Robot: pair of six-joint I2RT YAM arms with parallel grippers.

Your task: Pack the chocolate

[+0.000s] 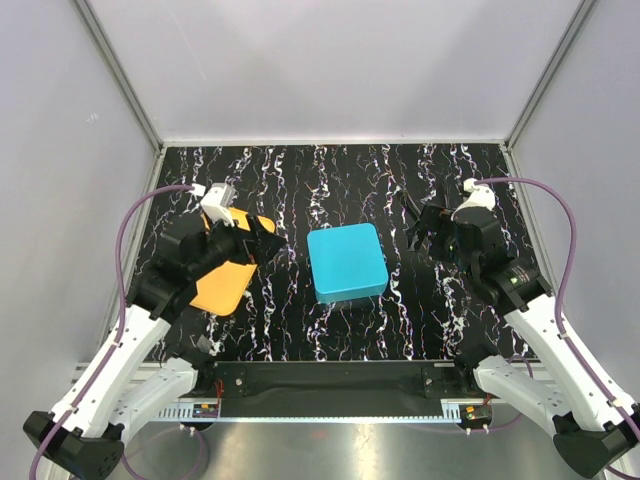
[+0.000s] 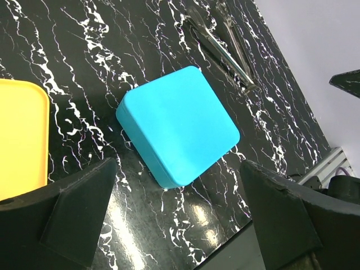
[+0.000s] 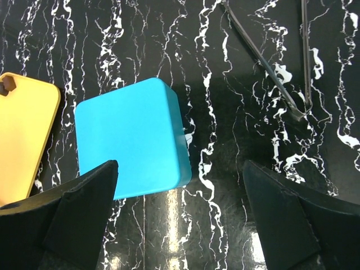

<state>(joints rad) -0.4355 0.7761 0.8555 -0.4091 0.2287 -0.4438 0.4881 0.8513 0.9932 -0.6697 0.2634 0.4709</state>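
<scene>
A closed turquoise square box (image 1: 346, 262) sits mid-table; it also shows in the left wrist view (image 2: 177, 125) and the right wrist view (image 3: 130, 138). An orange tray (image 1: 222, 285) lies to its left, mostly hidden under my left arm. One small dark brown piece (image 3: 6, 85), likely chocolate, shows at the tray's corner; the other chocolate is hidden. My left gripper (image 1: 264, 238) (image 2: 180, 225) is open and empty, above the table just left of the box. My right gripper (image 1: 418, 234) (image 3: 180, 225) is open and empty, just right of the box.
Metal tongs (image 3: 269, 63) lie on the black marbled table behind the right gripper, also in the left wrist view (image 2: 224, 46). The orange tray's rim shows in the wrist views (image 2: 22, 135) (image 3: 28, 129). White walls enclose the table on three sides.
</scene>
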